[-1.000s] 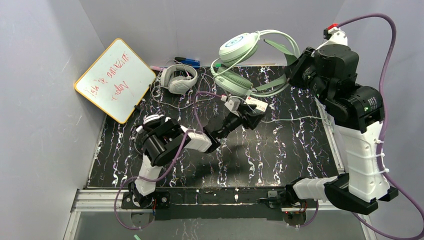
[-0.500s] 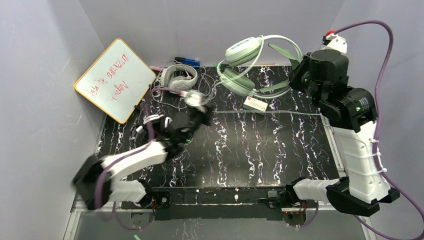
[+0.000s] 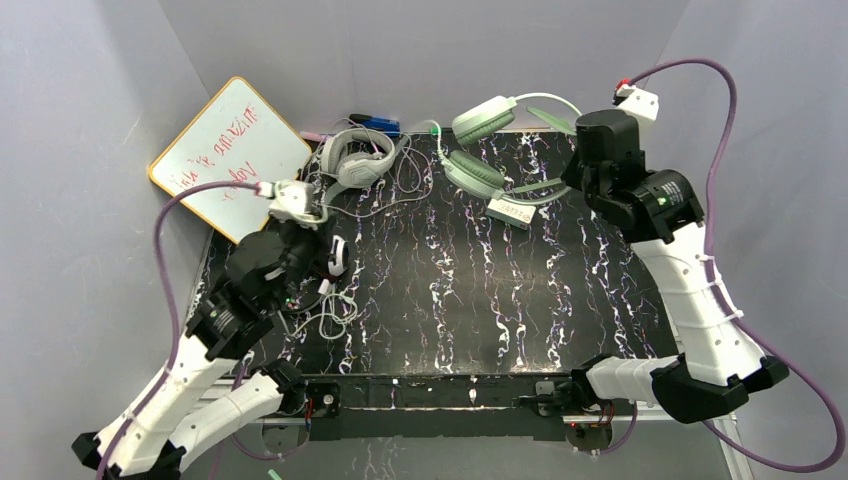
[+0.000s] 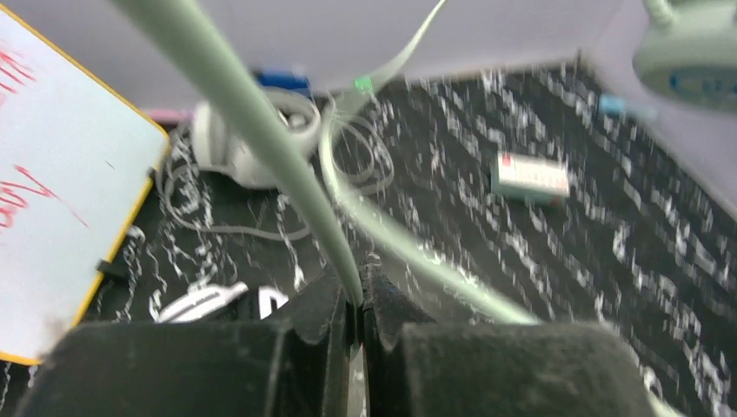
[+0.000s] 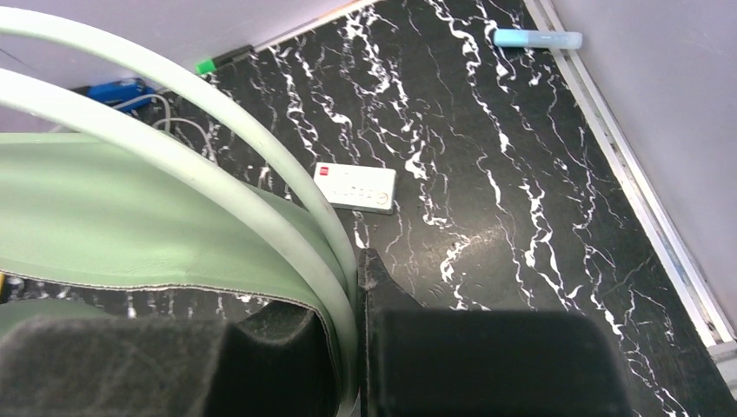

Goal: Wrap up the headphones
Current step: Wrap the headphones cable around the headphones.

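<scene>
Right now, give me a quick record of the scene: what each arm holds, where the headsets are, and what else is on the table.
left fingers: shut on the pale green cable
right fingers: shut on the headband of the mint-green headset
mint-green headset: back centre, right arm at its band
grey headset: back left, its cable loose around it
whiteboard: leaning at the left wall
small white box: on the mat, near the mint-green headset
wrapping: cable not yet wound
</scene>
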Motion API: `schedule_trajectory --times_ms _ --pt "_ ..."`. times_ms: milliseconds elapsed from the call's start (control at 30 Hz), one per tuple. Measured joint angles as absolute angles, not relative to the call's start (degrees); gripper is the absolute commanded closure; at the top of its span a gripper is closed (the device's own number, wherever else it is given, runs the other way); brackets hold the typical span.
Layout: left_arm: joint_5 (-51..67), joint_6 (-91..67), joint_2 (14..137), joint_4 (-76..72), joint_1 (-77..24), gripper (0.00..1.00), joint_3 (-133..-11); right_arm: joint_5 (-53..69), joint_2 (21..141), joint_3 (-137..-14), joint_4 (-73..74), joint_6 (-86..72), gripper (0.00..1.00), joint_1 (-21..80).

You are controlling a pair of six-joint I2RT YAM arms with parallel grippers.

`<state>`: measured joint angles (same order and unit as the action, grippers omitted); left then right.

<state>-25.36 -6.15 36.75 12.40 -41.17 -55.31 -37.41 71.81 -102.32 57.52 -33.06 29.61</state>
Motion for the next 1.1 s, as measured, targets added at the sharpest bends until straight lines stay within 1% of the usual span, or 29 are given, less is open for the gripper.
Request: schedule_trajectory --times_ms 200,300,433,533,667,800,967,1100 --pt "-15.75 -6.92 43.46 20.67 -41.17 1.0 -59.7 -40.01 71.85 -95.74 56.29 -33.06 0.99 29.61" --pt "-12.99 -7.29 45.6 22.79 -41.17 1.0 -65.1 -40.32 71.7 -92.71 55.16 -33.23 0.99 29.58" --pt "-16.03 -7.14 49.08 25.67 -41.23 1.0 -73.69 -39.92 71.16 -88.77 53.39 -33.65 0.99 29.58" --pt "-17.74 -7.35 52.6 28.08 -41.21 1.0 -78.98 -36.95 69.97 -87.46 51.03 -31.94 0.99 29.58" --pt "-17.8 -10.28 57.8 31.24 -41.21 1.0 -80.34 -28.51 65.93 -86.32 46.24 -28.69 0.99 29.36" --pt "-17.23 -12.86 65.23 34.3 -41.19 1.0 -78.41 -17.78 61.8 -86.35 42.94 -26.02 0.99 29.36" --pt "-15.51 -12.91 70.81 35.29 -39.7 1.0 -75.13 0.78 59.4 -85.86 40.62 -22.35 0.99 29.26" --pt "-14.24 -11.77 72.6 33.85 -36.29 1.0 -74.83 16.99 56.95 -81.08 38.09 -19.94 0.99 29.28"
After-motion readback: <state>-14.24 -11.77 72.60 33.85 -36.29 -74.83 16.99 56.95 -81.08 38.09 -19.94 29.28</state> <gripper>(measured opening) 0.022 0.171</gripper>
